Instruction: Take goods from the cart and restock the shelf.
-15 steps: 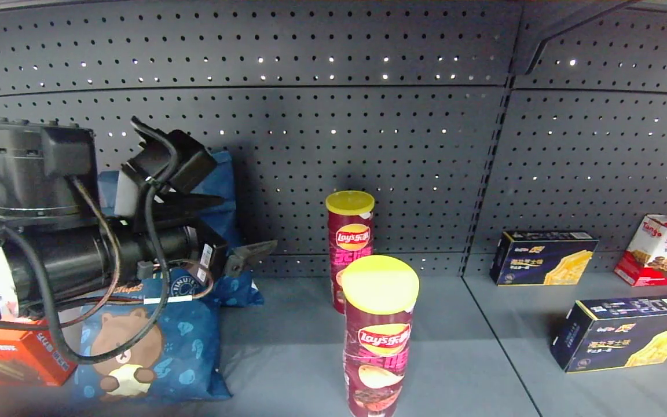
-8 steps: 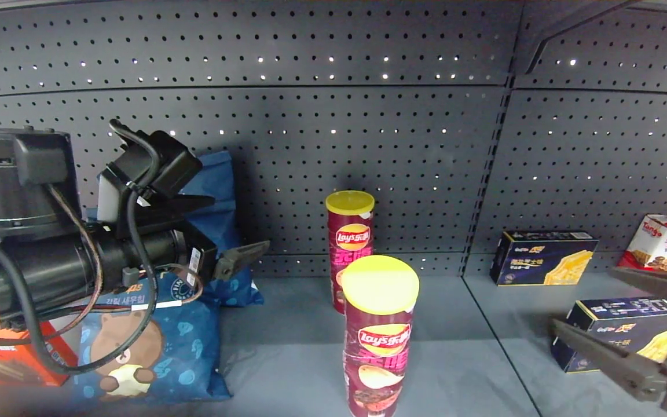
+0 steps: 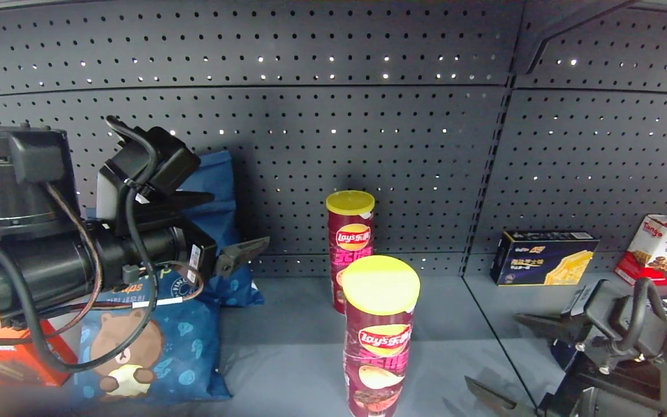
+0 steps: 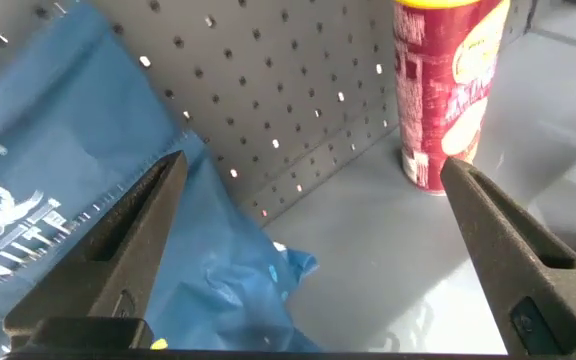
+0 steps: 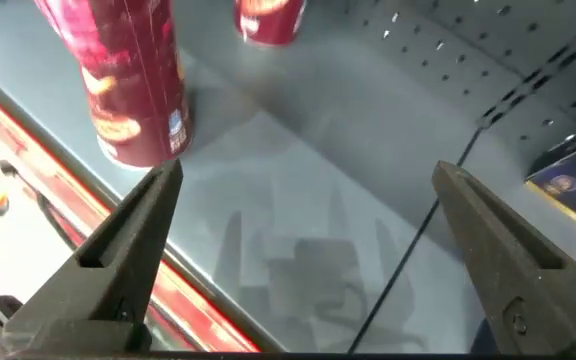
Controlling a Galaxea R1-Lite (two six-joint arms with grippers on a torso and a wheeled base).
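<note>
Two maroon chip cans with yellow lids stand on the grey shelf (image 3: 287,359), the front can (image 3: 381,333) ahead of the back can (image 3: 350,243). My left gripper (image 3: 235,227) hangs open and empty over the blue snack bags (image 3: 154,341), left of the cans. In the left wrist view its fingers (image 4: 118,260) frame a blue bag (image 4: 58,220), with the back can (image 4: 448,90) beyond. My right gripper (image 3: 510,359) is open and empty, low at the shelf's front right. Its wrist view shows the front can (image 5: 128,80) and the back can (image 5: 268,20) beyond the fingers (image 5: 488,250).
An orange box (image 3: 9,362) lies at the far left. A dark blue box (image 3: 542,258) and a red-and-white box (image 3: 666,240) stand at the back right; my right arm partly hides another dark box. The pegboard wall (image 3: 368,145) closes the back. Bare shelf floor (image 5: 298,180) lies between the cans and boxes.
My right arm came into view from the right and swung down to the front right, now covering the nearer dark box. The left arm drew back slightly to the left.
</note>
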